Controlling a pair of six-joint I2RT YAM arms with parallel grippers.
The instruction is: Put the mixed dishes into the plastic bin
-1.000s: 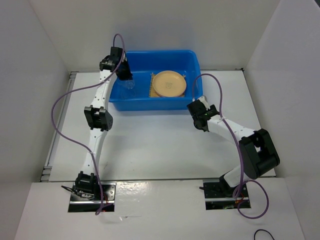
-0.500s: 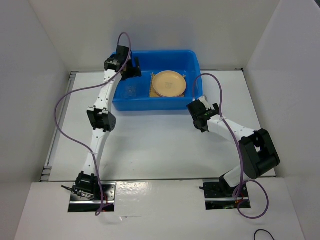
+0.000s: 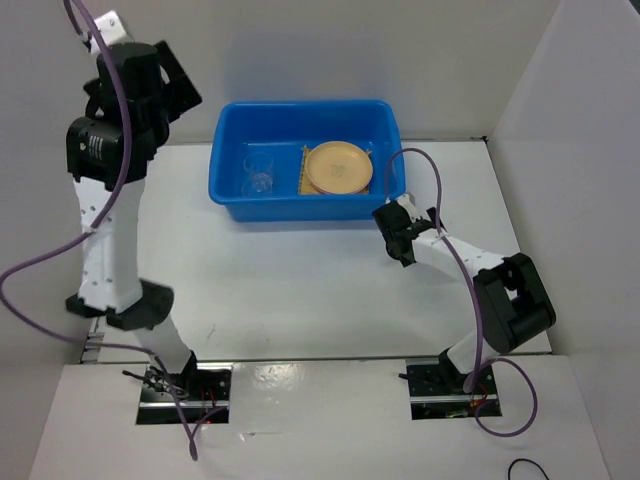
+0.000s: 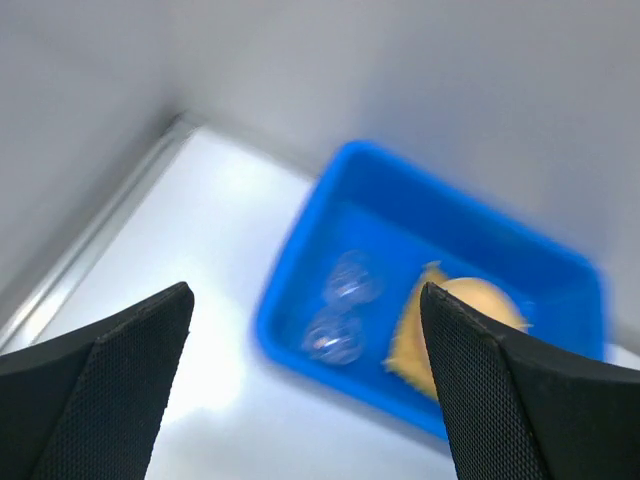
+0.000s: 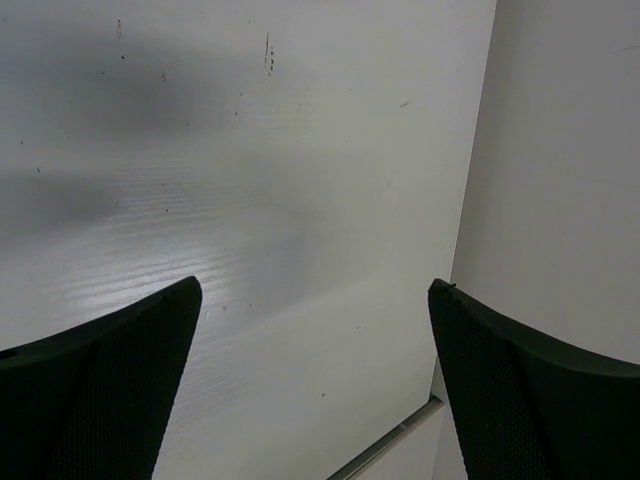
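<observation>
The left claw is held high above the far-left part of the white table, its two dark fingers spread wide with nothing between them. Through that gap the large rectangular bright blue plastic bin is seen below and ahead, off to the claw's right, though the wrist view is blurred. Inside the bin, at its left end, two small clear plastic cups are standing one behind the other. Next to them, the round tan-orange plate is resting on the square yellow woven bamboo mat, of which only an edge strip is shown. No pink plate can be made out; whether it is hidden under the others cannot be told. The right claw is likewise open and empty, pointed down at bare table beside the side wall. From overhead it is seen low, just beside the bin's near right corner. The bin's long axis runs left to right across the far side of the table. The right arm is plainly the nearer of the two, while the left is well above and apart. Every dish in view is already inside the bin, so the task is judged to be done or all but done.
</observation>
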